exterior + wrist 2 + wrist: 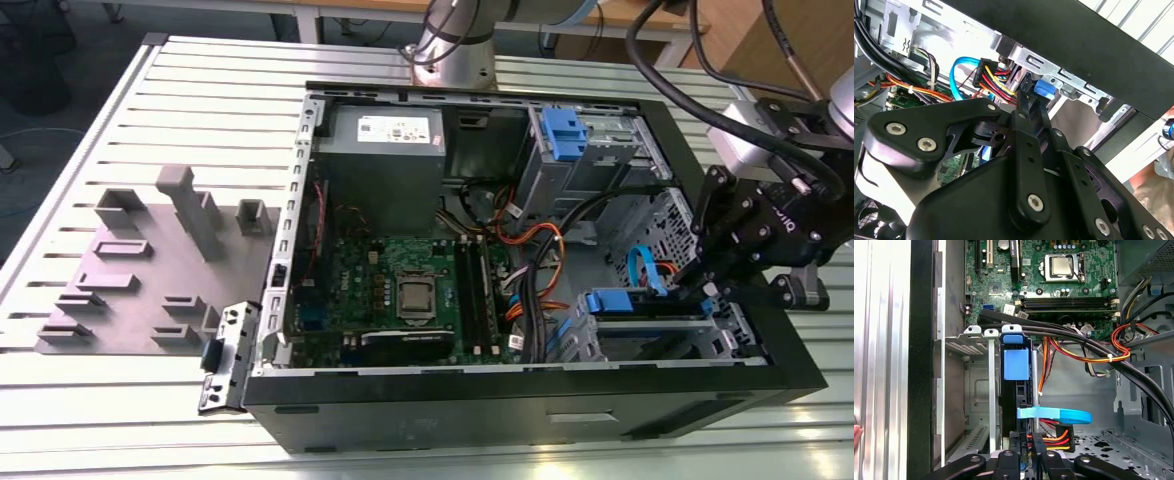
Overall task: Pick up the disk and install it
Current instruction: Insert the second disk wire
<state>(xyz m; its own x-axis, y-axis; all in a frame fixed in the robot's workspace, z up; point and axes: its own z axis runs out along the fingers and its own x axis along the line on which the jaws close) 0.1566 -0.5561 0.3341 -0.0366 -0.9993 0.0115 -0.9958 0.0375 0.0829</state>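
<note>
One disk (1015,365), blue-railed, edge-on in bay

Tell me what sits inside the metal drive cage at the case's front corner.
In the first wrist view the drive cage holds the disk standing edge-on in one slot, its blue rail facing out. The neighbouring slot looks bare. The disk's label and its connector end are hidden.

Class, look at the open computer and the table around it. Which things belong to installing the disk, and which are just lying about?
Belongs to the job:
disk, standing in the drive cage
gripper, close to the disk

Just lying about:
grey moulded block on the table
metal bracket beside the case
power supply
motherboard
</note>
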